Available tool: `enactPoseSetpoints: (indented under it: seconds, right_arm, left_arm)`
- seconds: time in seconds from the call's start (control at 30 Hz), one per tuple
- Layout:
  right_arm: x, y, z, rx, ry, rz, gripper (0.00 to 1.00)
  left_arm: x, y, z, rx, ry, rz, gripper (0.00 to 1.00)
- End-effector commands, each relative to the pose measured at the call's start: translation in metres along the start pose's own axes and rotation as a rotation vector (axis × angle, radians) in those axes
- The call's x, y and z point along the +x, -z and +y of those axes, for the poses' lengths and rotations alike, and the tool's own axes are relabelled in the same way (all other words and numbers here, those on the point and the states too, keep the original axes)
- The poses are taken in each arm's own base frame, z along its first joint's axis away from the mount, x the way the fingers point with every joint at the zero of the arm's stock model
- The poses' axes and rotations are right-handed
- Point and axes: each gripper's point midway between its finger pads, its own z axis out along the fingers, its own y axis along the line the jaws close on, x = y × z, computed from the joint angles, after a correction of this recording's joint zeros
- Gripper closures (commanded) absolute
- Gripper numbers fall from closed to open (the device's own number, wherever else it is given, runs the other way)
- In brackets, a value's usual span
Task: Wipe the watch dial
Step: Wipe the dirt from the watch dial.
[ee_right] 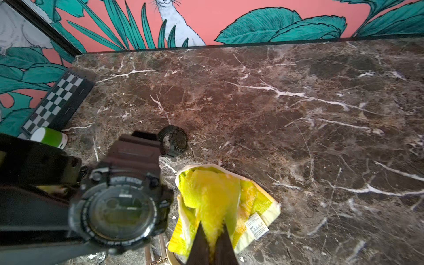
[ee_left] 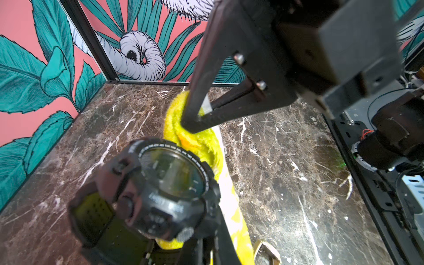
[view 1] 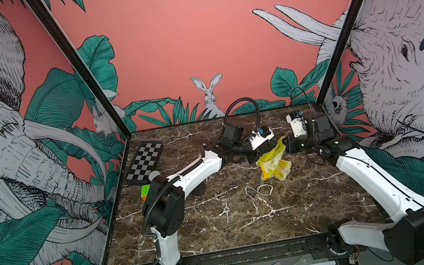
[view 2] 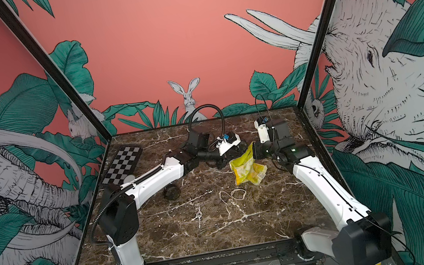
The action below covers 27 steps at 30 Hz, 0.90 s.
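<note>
A black digital watch (ee_left: 169, 183) is held up off the marble, its round dial (ee_right: 119, 213) turned toward both wrist cameras. My left gripper (ee_left: 197, 250) is shut on the watch's lower strap; in a top view it (view 1: 255, 158) sits left of the cloth. A fuzzy yellow cloth (ee_right: 213, 195) hangs bunched from my right gripper (ee_right: 212, 243), which is shut on it. In the left wrist view the right gripper (ee_left: 195, 119) pinches the cloth (ee_left: 199, 142) just beside the dial's rim. In both top views the cloth (view 1: 273, 162) (view 2: 246, 168) droops to the table between the two grippers.
A second black watch (ee_right: 173, 141) lies on the marble table (view 1: 222, 231). A chessboard (view 1: 145, 161), a colour cube (view 1: 145, 192) and a green-white cylinder (ee_right: 49, 137) sit at the back left. Loose bands (view 1: 259, 189) and a small ring (view 1: 226, 210) lie mid-table.
</note>
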Motion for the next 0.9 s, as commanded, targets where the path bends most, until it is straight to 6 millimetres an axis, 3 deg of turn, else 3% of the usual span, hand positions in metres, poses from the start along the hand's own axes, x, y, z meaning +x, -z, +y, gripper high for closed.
enactPoseSetpoints:
  seconds: [0.0, 0.4, 0.87]
  right_arm:
    - [-0.024, 0.026, -0.001, 0.038, 0.036, -0.088, 1.0]
    - [-0.036, 0.04, 0.039, -0.187, 0.047, -0.171, 1.0]
    - [-0.044, 0.022, 0.057, -0.322, 0.0, -0.183, 1.0]
  left_arm:
    - [-0.034, 0.017, 0.001, -0.037, -0.084, -0.051, 1.0]
    - [-0.031, 0.012, 0.001, -0.025, -0.067, -0.06, 1.0]
    - [-0.041, 0.018, -0.005, -0.009, -0.075, -0.109, 1.0]
